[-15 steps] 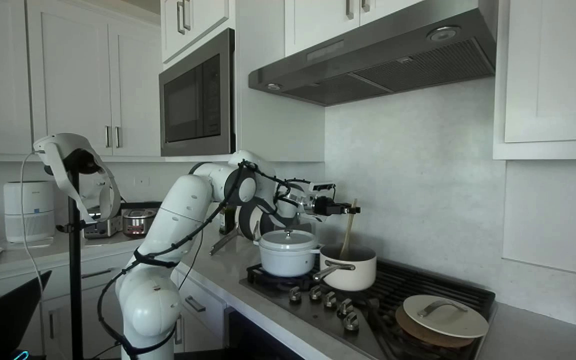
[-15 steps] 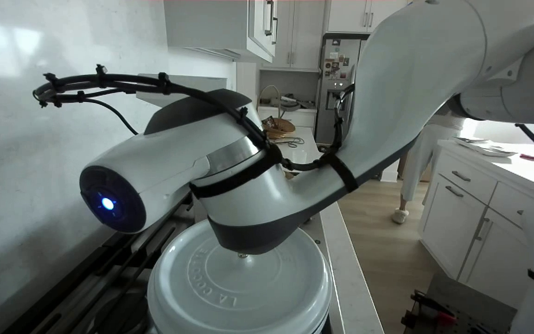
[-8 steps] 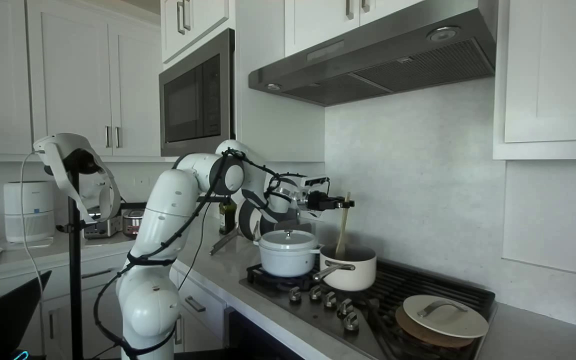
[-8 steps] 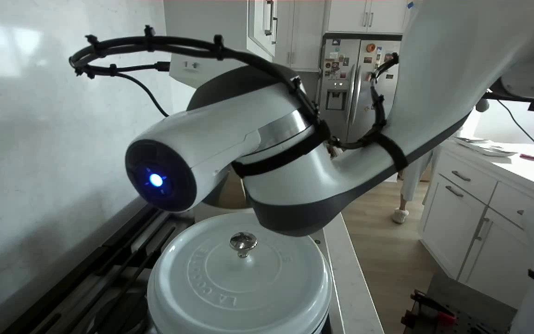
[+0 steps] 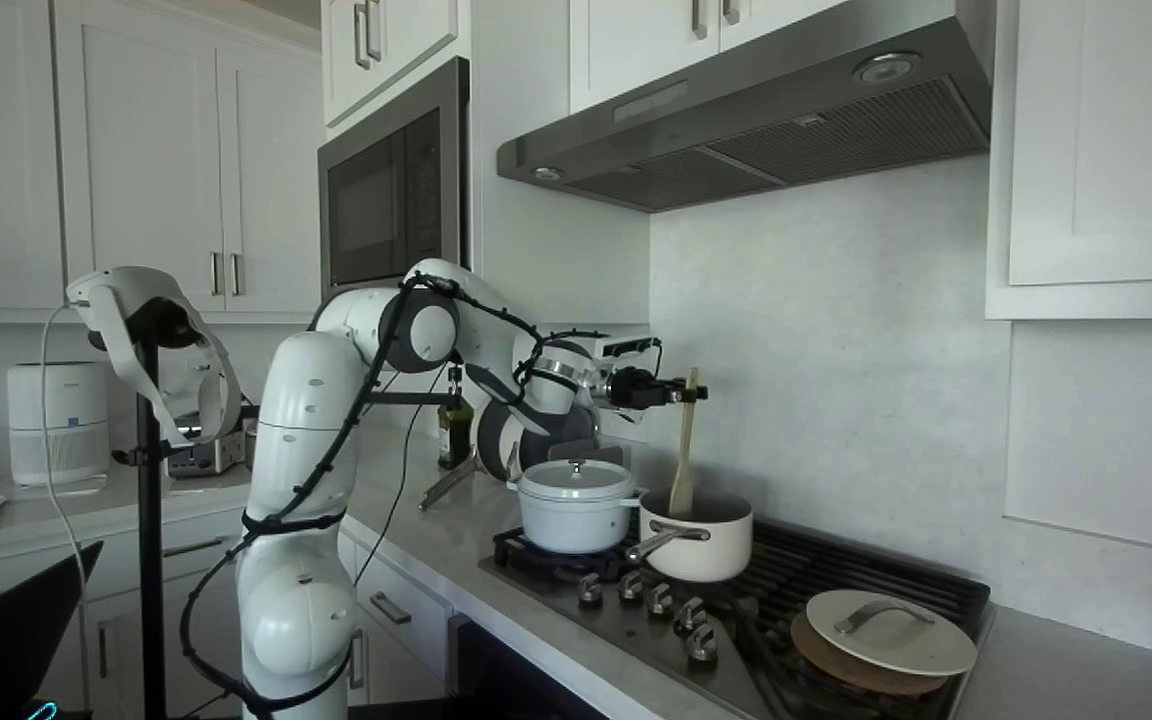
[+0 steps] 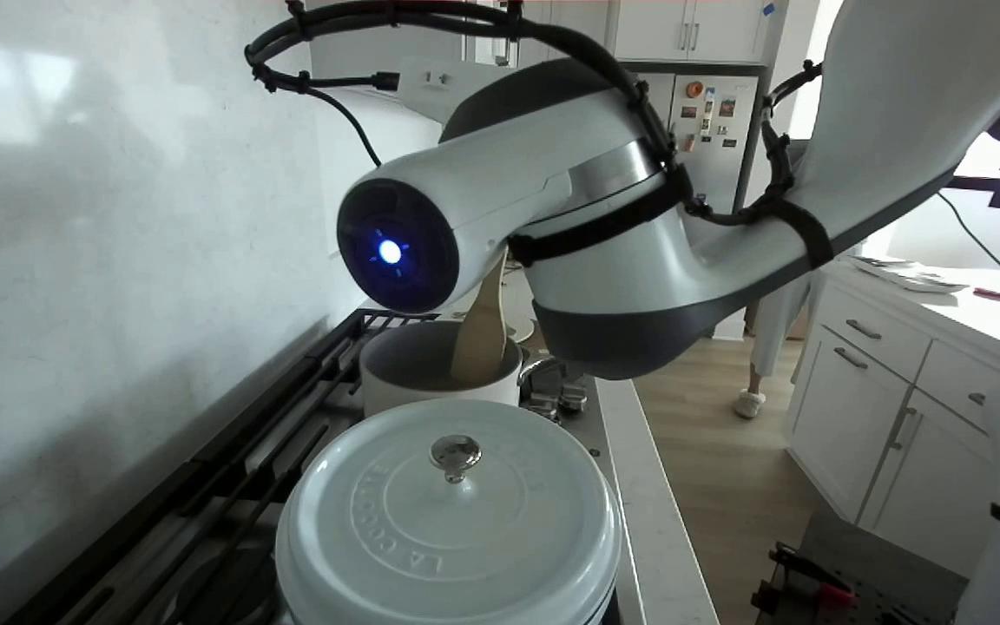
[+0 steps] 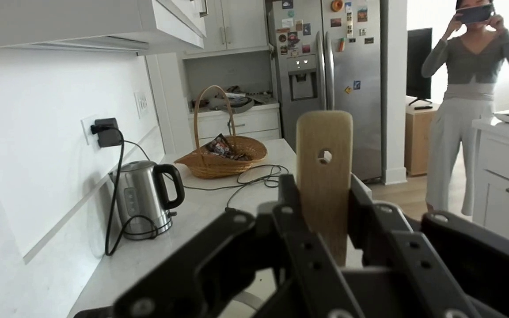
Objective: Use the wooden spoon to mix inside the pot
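A: How do we hold the wooden spoon (image 6: 479,338)?

B: Our gripper (image 7: 324,198) is clamped on its flat handle, just below the holed, round-cornered end. The broad lower end sits inside the pot (image 5: 711,552); we cannot tell whether it touches bottom.

A: How should we stir?

B: We advise slow, small circles, blade below the rim and off the wall; held this high, the handle may pivot under load.

A: Materials?

B: Pale tan wood; smooth cream pot, round-walled, with a slim metal pot handle (image 5: 661,538).
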Action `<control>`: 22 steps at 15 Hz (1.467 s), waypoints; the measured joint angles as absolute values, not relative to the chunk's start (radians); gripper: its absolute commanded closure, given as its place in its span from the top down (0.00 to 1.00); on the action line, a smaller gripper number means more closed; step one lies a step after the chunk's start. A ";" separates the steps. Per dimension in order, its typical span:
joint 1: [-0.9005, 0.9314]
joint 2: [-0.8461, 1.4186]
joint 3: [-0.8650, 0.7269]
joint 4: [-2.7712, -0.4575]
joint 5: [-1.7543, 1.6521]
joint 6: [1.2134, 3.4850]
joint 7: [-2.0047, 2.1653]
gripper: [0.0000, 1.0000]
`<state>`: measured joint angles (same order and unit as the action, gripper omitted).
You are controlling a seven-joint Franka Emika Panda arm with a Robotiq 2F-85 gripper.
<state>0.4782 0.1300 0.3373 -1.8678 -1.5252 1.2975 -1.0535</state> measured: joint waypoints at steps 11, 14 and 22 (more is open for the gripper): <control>0.388 0.194 0.330 -1.836 -1.528 1.335 -1.053 0.07; 0.386 0.270 0.324 -1.768 -1.538 1.346 -1.054 0.07; 0.412 0.441 0.323 -1.581 -1.596 1.359 -1.076 0.07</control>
